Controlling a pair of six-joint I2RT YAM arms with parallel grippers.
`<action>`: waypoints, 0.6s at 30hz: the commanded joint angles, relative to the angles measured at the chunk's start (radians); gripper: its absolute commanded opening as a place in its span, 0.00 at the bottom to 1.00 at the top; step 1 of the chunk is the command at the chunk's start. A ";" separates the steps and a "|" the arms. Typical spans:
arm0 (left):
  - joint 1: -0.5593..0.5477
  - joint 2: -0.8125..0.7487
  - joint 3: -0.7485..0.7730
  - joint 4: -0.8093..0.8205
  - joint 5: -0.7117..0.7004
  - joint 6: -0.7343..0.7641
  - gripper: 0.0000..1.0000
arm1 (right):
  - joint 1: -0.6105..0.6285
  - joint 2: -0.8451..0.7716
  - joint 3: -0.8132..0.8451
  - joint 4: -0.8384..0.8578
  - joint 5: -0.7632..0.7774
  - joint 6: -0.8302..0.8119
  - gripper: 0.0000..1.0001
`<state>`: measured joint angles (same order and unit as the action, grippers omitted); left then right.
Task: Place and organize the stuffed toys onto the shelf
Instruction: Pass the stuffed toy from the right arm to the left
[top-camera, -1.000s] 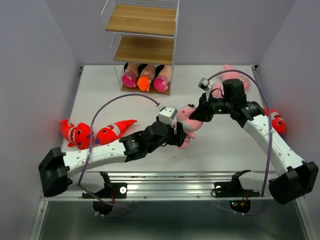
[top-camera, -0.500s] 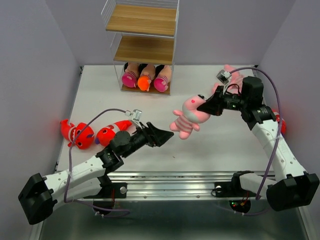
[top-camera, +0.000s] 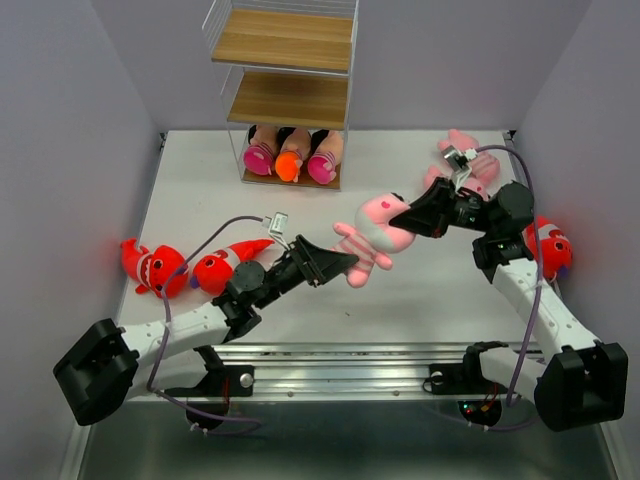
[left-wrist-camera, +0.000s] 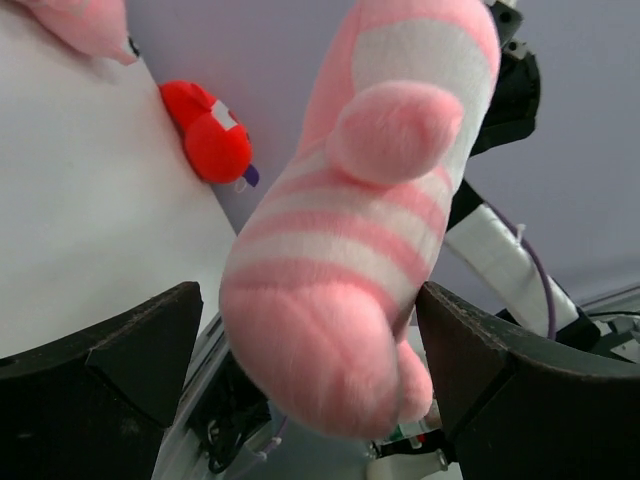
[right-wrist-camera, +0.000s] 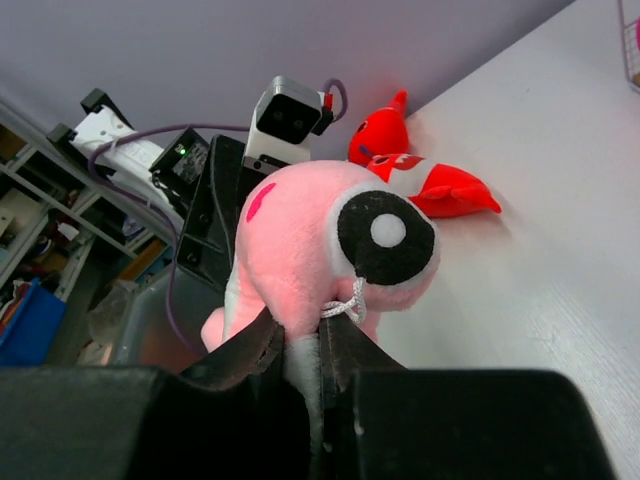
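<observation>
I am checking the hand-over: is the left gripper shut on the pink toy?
No, the left gripper stands wide open, one finger on each side of the pink toy's striped legs.

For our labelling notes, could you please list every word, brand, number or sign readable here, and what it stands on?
No readable text anywhere.
The pink toy in the right gripper shows only stripes, a black-and-white eye and a small magenta mark on its head.
The red sharks have plain white patches.
The shelf boards are bare.
The white camera box on the left arm carries no legible mark.
</observation>
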<state>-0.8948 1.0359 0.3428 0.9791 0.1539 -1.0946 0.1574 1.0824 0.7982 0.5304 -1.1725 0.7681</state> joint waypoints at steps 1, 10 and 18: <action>0.004 0.004 0.081 0.148 0.042 -0.021 0.97 | -0.004 -0.018 -0.022 0.307 -0.024 0.186 0.01; 0.004 0.032 0.082 0.205 0.072 -0.053 0.57 | -0.004 -0.047 -0.083 0.319 0.000 0.174 0.01; 0.004 -0.036 0.123 0.048 0.047 0.045 0.00 | -0.004 -0.058 -0.060 0.165 0.004 0.010 0.10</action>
<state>-0.8948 1.0657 0.3912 1.0561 0.2024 -1.1236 0.1566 1.0496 0.7189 0.7425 -1.1778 0.8753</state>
